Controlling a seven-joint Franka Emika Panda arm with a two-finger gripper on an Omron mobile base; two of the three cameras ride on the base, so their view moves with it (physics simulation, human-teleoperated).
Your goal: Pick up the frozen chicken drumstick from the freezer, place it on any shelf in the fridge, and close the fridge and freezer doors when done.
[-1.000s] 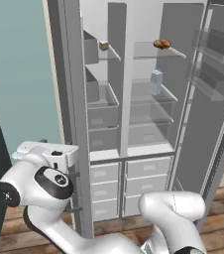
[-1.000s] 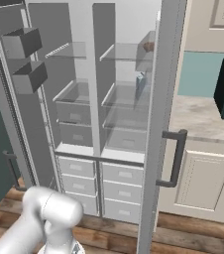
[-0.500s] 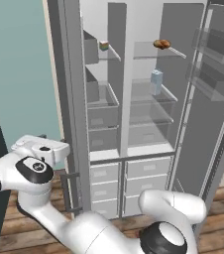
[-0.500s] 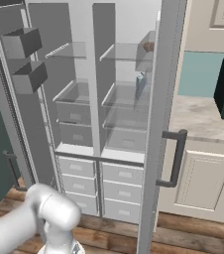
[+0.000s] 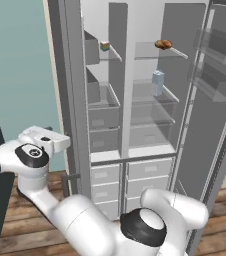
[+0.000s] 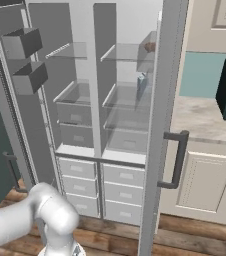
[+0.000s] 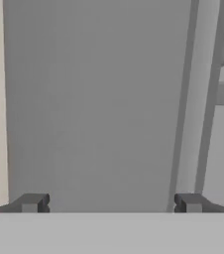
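1. Gripper (image 7: 112,203): I see its tips spread wide, empty, facing the freezer door (image 7: 89,99).
2. Frozen chicken drumstick (image 5: 163,44): high, far off on a fridge shelf (image 5: 152,52); likely hard, light, slick; grip the thick end.

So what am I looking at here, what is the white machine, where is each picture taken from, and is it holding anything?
It is a rendered white robot arm on a driving base, facing an open side-by-side fridge-freezer. Two cameras sit behind the arm, left and right; the third looks along the hand, whose dark fingertips stand apart against a flat grey panel, holding nothing. The chicken drumstick lies on the fridge's top glass shelf, above a pale blue carton. A small striped cube sits in the freezer. Both doors stand open.
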